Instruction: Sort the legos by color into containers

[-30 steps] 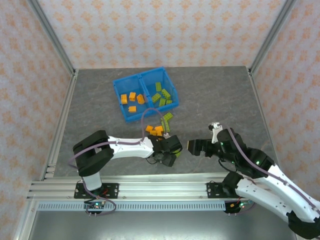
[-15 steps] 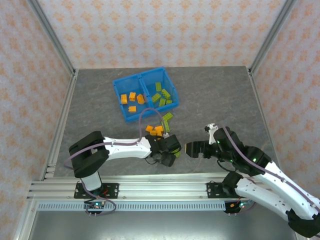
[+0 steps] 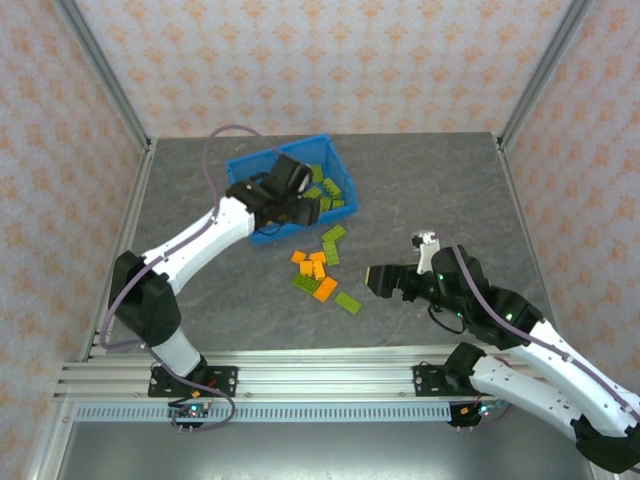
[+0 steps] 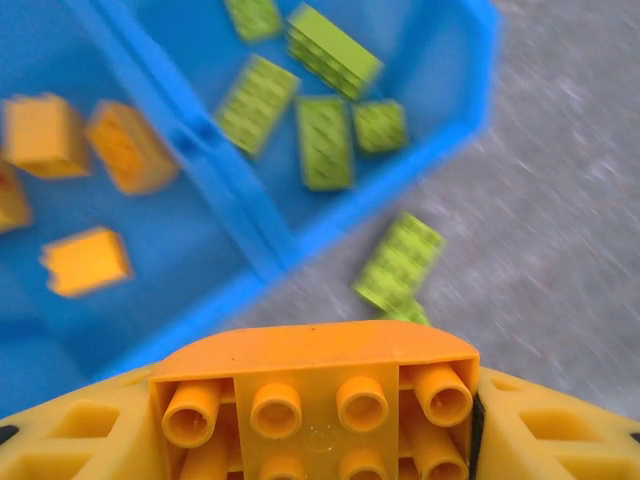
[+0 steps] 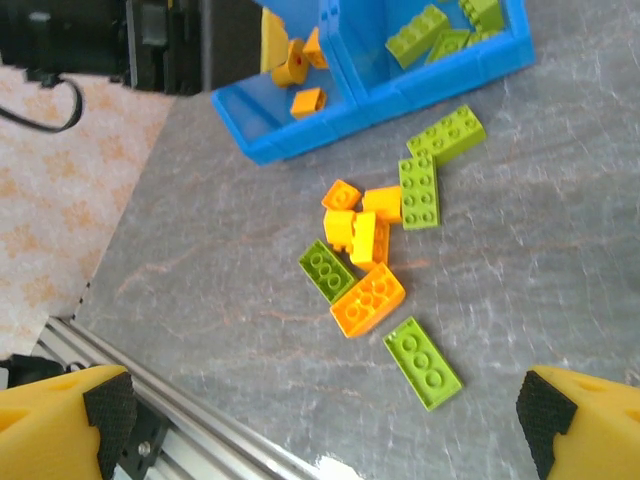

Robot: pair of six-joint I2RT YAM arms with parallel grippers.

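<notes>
My left gripper [image 3: 290,190] hangs over the blue bin [image 3: 344,170], shut on an orange lego [image 4: 315,400] whose hollow underside faces the wrist camera. Below it, the bin's dividing wall [image 4: 215,190] separates orange legos [image 4: 85,260] in the left compartment from lime green ones [image 4: 325,140] in the right. A loose pile [image 3: 318,270] of orange and green legos lies on the table in front of the bin. My right gripper [image 3: 383,281] stands open just right of the pile, above bare table.
The aluminium rail [image 3: 300,375] runs along the near table edge, to the lower left of the pile in the right wrist view. Metal posts and patterned walls enclose the grey table [image 3: 440,190]. Bare table surface stretches right of the bin.
The left arm has swung from the pile near the front edge up and back to above the bin, carrying the orange lego. The right gripper has crept slightly left toward the pile.
</notes>
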